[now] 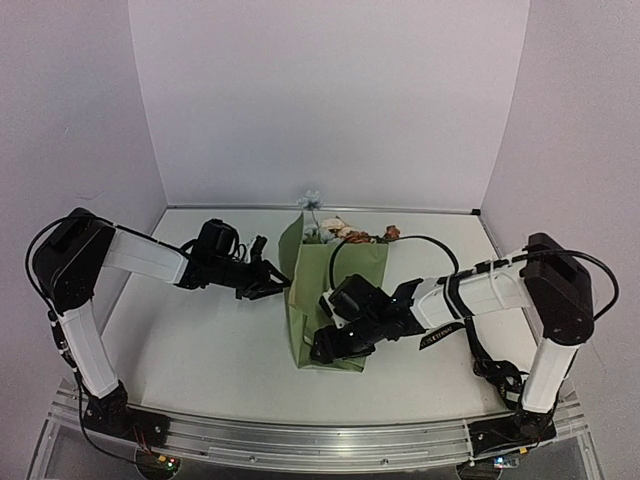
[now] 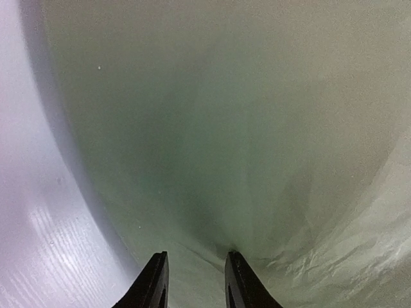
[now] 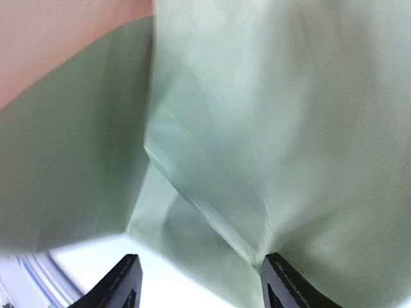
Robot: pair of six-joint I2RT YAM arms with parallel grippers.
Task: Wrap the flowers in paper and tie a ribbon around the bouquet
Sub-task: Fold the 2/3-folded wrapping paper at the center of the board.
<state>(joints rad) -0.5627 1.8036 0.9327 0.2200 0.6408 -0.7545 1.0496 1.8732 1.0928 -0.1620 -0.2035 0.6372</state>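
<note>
The olive-green paper (image 1: 335,300) lies folded lengthwise over the flowers (image 1: 335,228), whose pale and rust blooms stick out of its far end. My left gripper (image 1: 280,287) is at the paper's left edge. In the left wrist view its jaws (image 2: 196,255) stand narrowly apart against the paper (image 2: 225,128), the right fingertip (image 2: 239,282) at a crease. My right gripper (image 1: 325,345) hovers over the paper's near end. Its jaws (image 3: 200,258) are wide open, the right finger (image 3: 282,282) touching a fold of the paper (image 3: 289,128). A strip of the tan reverse side (image 3: 58,38) shows. The lettered black ribbon (image 1: 440,337) lies on the table by the right forearm.
A black cable (image 1: 400,242) loops from the right arm over the paper's far right corner. The white table (image 1: 200,340) is walled by white panels at the back and on both sides. Its metal rail (image 1: 320,440) runs along the near edge.
</note>
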